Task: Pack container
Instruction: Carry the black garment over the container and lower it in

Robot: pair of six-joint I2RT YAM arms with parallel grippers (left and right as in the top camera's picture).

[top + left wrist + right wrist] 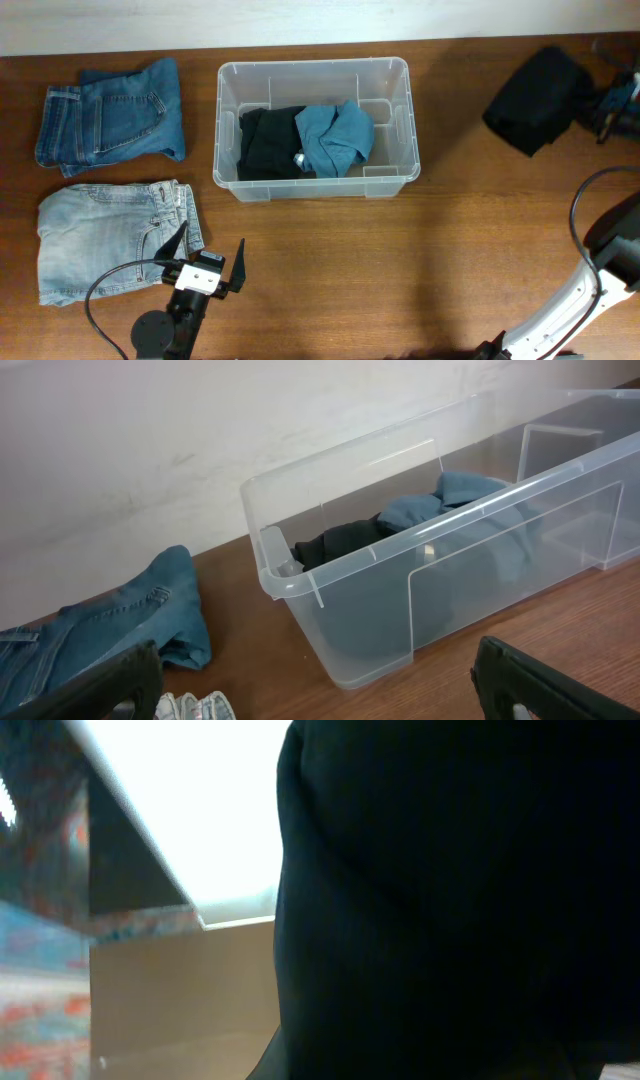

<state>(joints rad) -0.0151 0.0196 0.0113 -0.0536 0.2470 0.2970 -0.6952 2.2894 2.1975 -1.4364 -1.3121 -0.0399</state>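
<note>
No brand or writing can be read from where I stand; the only mark is a small pale spot between the clothes in the bin, too small to make out. The container (312, 66) sits on the wooden surface (400, 270) just above the centre of the overhead frame. It is a clear, milky plastic bin with a rounded rim, moulded insets at its corners and no lid on it. Inside lie a black garment (265, 140) on the left and a teal garment (340, 135) bunched against it on the right. In the upper left of the frame a pair of dark blue jeans (110, 115) lies folded, and below it a pair of pale blue jeans (105, 240), both apart from the bin. The left gripper (212, 236) hangs at the lower left by the pale jeans, its jaws spread wide and holding nothing, its dark fingers (110, 685) framing the bin's near corner in the wrist view. In the upper right the right gripper (598, 105) holds up a black bundle of cloth (535, 100), which fills its own camera. Those jaws are shut on the cloth.
</note>
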